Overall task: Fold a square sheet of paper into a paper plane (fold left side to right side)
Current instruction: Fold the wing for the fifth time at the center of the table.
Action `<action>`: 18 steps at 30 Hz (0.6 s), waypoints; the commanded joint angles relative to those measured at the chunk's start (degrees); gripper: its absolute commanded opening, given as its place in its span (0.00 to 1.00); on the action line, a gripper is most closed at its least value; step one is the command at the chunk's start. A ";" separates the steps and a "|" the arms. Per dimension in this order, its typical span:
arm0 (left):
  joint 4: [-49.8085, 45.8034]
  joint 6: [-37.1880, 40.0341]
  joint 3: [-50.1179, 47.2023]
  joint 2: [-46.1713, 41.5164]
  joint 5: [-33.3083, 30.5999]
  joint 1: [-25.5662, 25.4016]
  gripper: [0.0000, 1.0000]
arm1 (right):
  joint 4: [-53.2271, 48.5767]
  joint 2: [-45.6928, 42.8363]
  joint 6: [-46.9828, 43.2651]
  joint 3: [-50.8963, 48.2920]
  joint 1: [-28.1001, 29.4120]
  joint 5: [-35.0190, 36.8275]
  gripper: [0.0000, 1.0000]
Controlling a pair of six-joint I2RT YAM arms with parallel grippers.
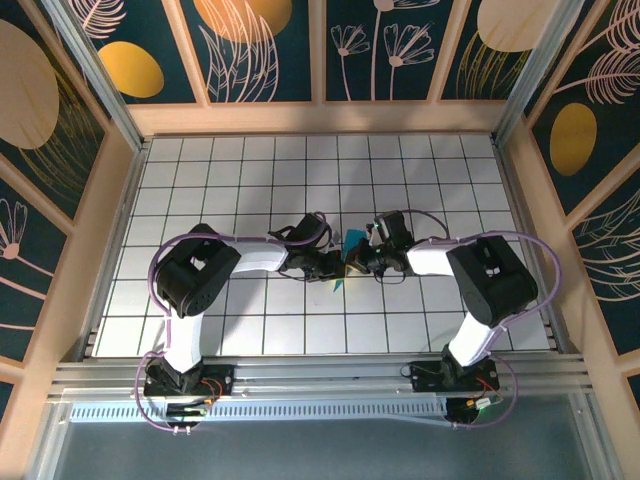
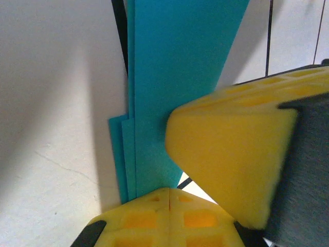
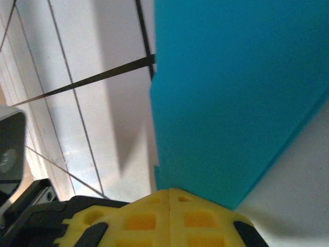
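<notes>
Paper plane (image 2: 175, 77), part-folded, is held in both grippers; left fingers (image 2: 154, 203) and right fingers (image 3: 154, 206), both closed together, should press evenly along its crease.

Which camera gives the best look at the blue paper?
The left wrist view: the blue paper runs long there, its stacked folded edges visible. The right wrist view shows one broad blue face; the top view, just small slivers.

bright overhead light, soft shadows, close wrist views blurry.
</notes>
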 commanded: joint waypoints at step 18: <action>-6.49 -2.85 0.02 -7.39 4.25 0.02 0.00 | -0.61 4.43 -1.40 -5.10 0.47 -0.66 0.00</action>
